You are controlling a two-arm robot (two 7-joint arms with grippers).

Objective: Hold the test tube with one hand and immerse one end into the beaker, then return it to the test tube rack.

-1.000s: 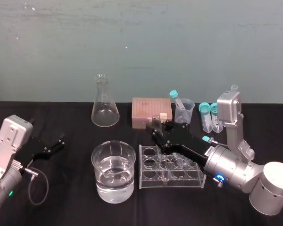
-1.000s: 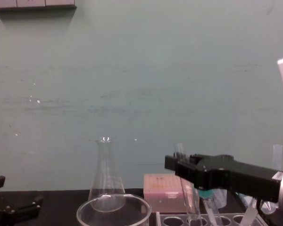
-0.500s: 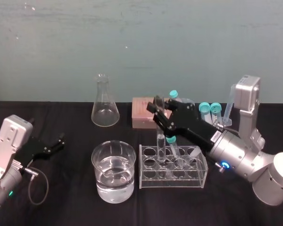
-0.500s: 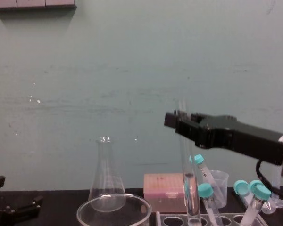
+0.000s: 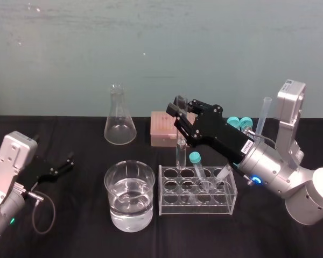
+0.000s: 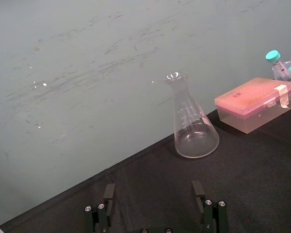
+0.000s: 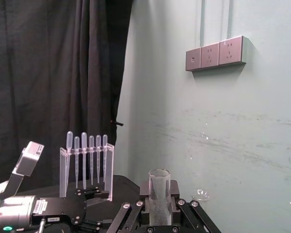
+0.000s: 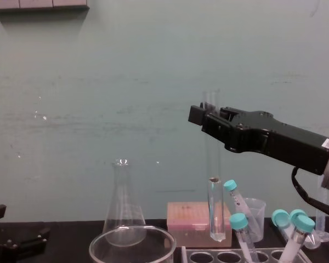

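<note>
Head view: the right gripper [image 5: 178,113], long and black on its silver wrist with the blue ring, is clamped on the test tube [image 5: 180,155] near the tube's open upper end. In the right wrist view the tube's mouth [image 7: 159,187] stands up between the two black fingers [image 7: 132,212]. The tube hangs upright. In the chest view its rounded bottom [image 8: 216,233] sits just above the top plate of the test tube rack [image 5: 196,208], over the rack's back row and clear of the holes. A teal-capped tube [image 5: 197,165] leans in the rack just beside it, on the robot's right. The beaker [image 5: 114,189], part full of clear liquid, stands on the black table [image 5: 75,226] just left of the rack, apart from the test tube. Behind them are a conical flask [image 5: 119,126] and a pink box [image 5: 162,130]. The left gripper [image 6: 153,190] rests low at the table's left side with its fingers spread and nothing between them, well away from the glassware.
</note>
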